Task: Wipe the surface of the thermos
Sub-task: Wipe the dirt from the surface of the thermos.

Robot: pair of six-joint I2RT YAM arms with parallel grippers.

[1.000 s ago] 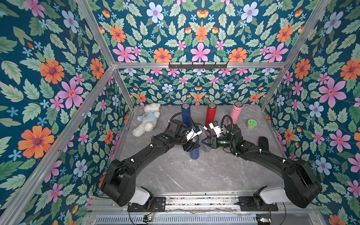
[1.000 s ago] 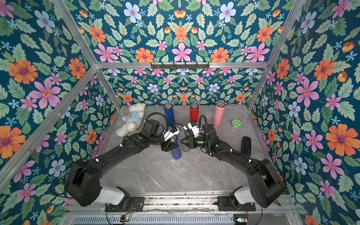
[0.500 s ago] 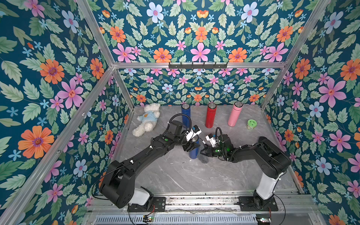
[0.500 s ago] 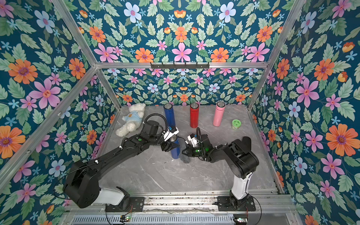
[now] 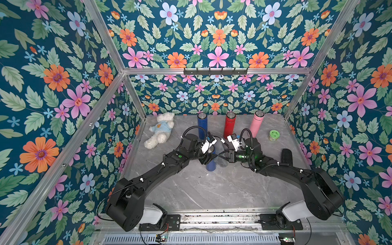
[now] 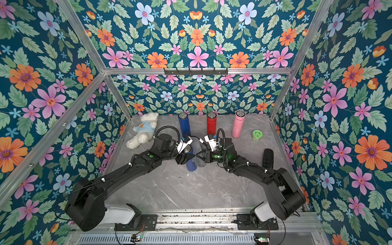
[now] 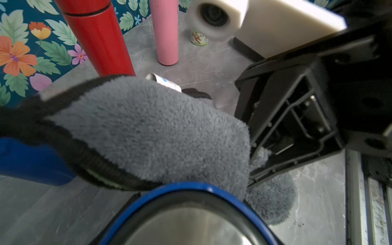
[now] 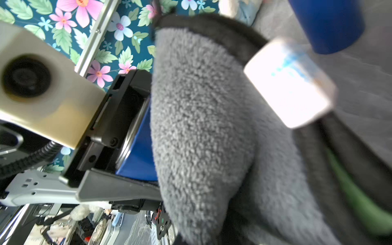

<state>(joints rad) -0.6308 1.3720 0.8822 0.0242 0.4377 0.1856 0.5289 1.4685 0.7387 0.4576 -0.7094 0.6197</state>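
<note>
Steel, slick and rigid: we judge the blue thermos (image 5: 210, 166) best held just below its lid. Left jaws clamp it there; right jaws pinch the soft cloth (image 7: 148, 131).

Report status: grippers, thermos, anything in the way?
Left gripper clamped on the blue thermos, upright. Right gripper shut on the grey cloth, cloth pressed against the thermos side. Red thermos stands close behind.
</note>
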